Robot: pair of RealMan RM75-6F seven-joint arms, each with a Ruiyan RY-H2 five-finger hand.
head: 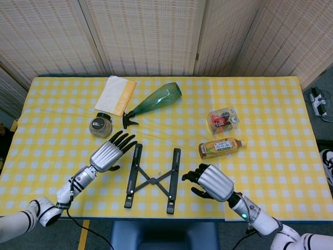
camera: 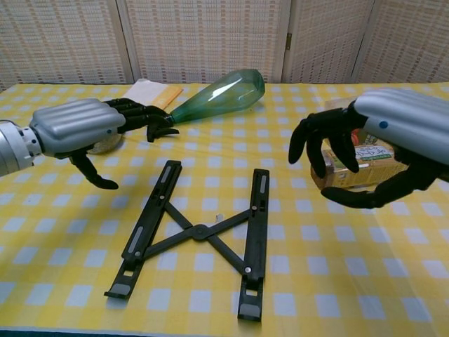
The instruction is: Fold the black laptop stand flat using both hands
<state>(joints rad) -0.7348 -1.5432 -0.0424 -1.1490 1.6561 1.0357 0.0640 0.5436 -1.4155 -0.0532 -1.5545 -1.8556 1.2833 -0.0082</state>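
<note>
The black laptop stand [head: 152, 180] lies low on the yellow checked table, its two rails joined by crossed struts [camera: 200, 232]. My left hand [head: 109, 153] hovers palm down just left of the stand's far left rail end, fingers spread and holding nothing; the chest view shows the same left hand [camera: 77, 128] above the cloth. My right hand [head: 210, 182] hangs to the right of the right rail, fingers curved downward and apart, nothing in them; in the chest view this right hand [camera: 396, 126] is clear of the stand.
A green spray bottle [head: 156, 100] lies behind the stand, with a small jar [head: 100, 125] and a booklet [head: 116, 95] at the back left. A tea bottle [head: 220, 147] and a clear box [head: 223, 119] lie beyond my right hand.
</note>
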